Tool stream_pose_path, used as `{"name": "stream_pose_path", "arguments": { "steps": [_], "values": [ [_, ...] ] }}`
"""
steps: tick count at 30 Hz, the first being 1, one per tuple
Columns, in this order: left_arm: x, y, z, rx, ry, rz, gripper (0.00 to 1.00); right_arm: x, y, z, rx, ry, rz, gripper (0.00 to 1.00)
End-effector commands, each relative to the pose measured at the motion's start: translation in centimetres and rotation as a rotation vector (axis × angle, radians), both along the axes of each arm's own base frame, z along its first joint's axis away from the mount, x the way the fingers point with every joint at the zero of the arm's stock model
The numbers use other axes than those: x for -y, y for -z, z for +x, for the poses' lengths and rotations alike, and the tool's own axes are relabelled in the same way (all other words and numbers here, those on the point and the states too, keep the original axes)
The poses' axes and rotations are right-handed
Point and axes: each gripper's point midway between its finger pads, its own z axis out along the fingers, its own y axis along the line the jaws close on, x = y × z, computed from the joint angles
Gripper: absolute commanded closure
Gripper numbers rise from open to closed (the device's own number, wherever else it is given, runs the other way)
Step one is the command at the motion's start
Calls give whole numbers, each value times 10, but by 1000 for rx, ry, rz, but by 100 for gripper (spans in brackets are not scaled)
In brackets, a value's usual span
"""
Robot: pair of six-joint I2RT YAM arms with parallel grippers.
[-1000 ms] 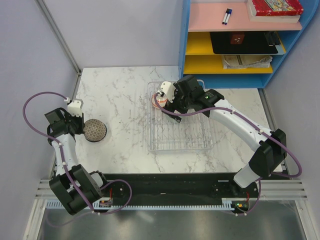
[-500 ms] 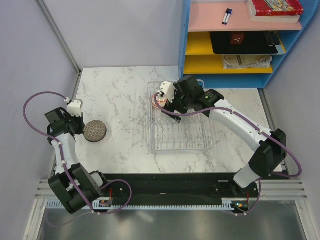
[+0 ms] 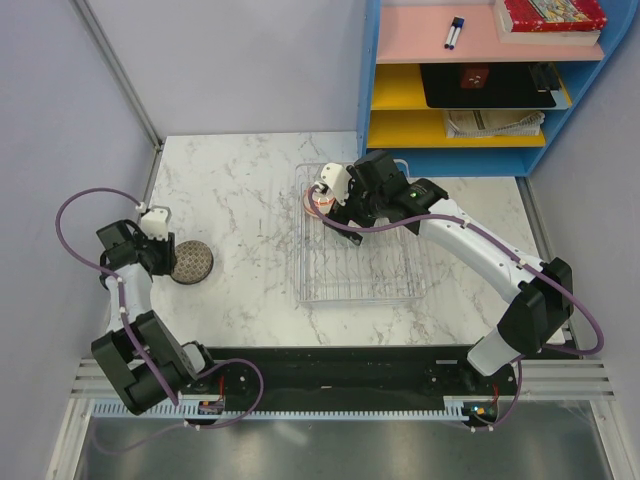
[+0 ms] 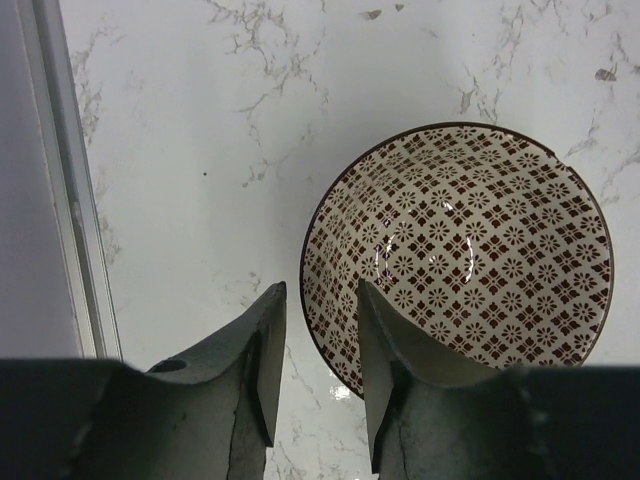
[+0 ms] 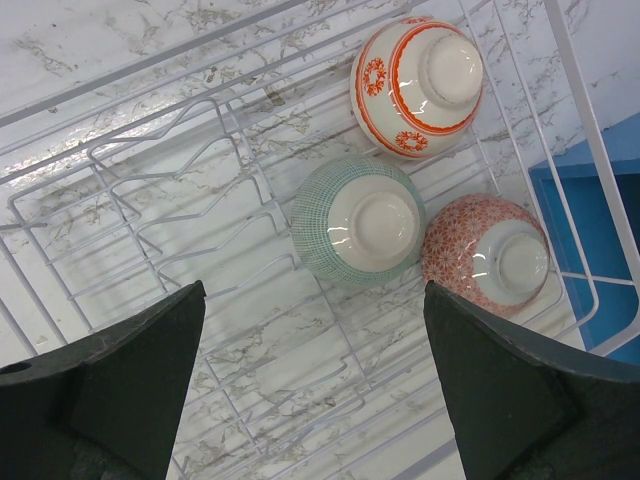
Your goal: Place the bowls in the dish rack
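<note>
Left pincer [image 4: 320, 292], jaws slightly apart, straddles the brown bowl's [image 4: 460, 260] rim at the worktop's [image 4: 180, 120] left edge. Right pincer [image 5: 314, 288] gapes empty above three upturned bowls [image 5: 360, 220] in the rack [image 5: 235, 150].

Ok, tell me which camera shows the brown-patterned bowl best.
Left wrist: the brown-patterned bowl looms large, upright on the marble table, its rim between the open fingers of the left gripper. Top external shows it small beside that gripper. Right wrist misses it.
</note>
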Motion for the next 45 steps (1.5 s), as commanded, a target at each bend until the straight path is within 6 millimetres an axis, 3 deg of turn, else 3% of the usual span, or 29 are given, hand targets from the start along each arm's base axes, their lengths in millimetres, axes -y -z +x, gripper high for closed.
{"name": "stream_pose_path", "arguments": {
  "steps": [1,15,18,25,27,35,42,45],
  "values": [
    [-10,2,6,8,33,60,57,-8,-24,-1,36,-19,58,2],
    [-8,10,9,-9,51,40,63,-10,-24,-2,31,-22,60,2],
    [-8,10,8,-11,50,37,70,-10,-25,-3,33,-23,63,2],
    [-8,1,11,11,48,39,98,-11,-26,-3,35,-24,63,2],
    [-6,-3,12,17,54,32,98,-11,-27,-3,35,-24,66,2],
    [3,-52,20,117,80,18,98,-20,-33,0,26,-4,126,2],
    [30,-120,27,278,180,-20,98,-34,-41,7,7,46,219,2],
    [47,-141,28,327,245,-73,98,-38,-44,6,-9,57,256,2]
  ]
}}
